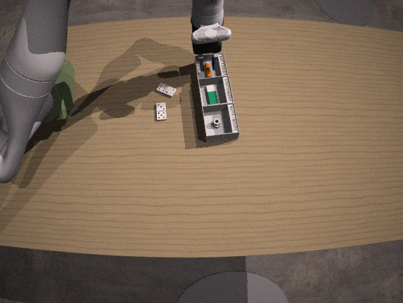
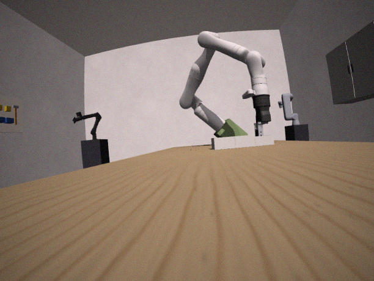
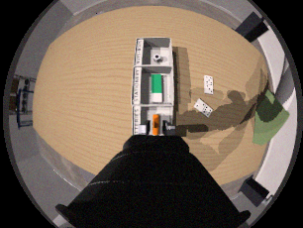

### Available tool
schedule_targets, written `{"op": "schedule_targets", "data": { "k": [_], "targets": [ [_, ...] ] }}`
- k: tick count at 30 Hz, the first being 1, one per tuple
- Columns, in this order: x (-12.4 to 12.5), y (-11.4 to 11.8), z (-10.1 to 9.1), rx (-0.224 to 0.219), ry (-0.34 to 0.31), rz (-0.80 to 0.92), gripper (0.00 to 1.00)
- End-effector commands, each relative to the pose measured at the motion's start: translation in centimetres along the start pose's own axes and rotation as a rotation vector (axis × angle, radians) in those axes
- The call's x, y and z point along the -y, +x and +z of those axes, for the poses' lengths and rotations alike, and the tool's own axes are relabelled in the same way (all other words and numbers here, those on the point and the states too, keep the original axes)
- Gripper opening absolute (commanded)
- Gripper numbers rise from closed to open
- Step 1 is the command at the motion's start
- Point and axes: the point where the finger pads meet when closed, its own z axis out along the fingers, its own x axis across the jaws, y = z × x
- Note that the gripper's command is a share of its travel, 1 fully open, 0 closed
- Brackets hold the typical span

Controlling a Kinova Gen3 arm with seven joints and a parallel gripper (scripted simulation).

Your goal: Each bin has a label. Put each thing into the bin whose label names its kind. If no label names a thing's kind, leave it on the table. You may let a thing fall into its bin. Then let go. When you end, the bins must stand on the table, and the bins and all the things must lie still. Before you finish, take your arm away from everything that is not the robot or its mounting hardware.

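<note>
A grey row of three labelled bins stands mid-table. An orange battery lies in the far bin. A green and white eraser lies in the middle bin, and a metal nut in the near one. My gripper is open and reaches down into the far bin, its fingers on either side of the battery and apart from it. The wrist view shows the battery between the fingertips. Two white dominoes lie on the table to the left of the bins.
The arm's base with a green wedge stands at the table's left edge. In the exterior view the bins are far back, with the gripper above their right end. The labels run along the bins' right side.
</note>
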Motion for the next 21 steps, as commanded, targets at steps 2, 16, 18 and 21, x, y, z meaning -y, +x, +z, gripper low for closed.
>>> {"op": "schedule_targets", "data": {
  "k": [2,16,18,21],
  "targets": [
    [-0.1,-0.2,-0.7,0.006,-0.005,0.000,0.60],
    [-0.1,-0.2,-3.7,0.006,-0.005,0.000,0.60],
    [-0.1,-0.2,-3.7,0.006,-0.005,0.000,0.60],
    [-0.1,-0.2,-3.7,0.006,-0.005,0.000,0.60]
  ]
}}
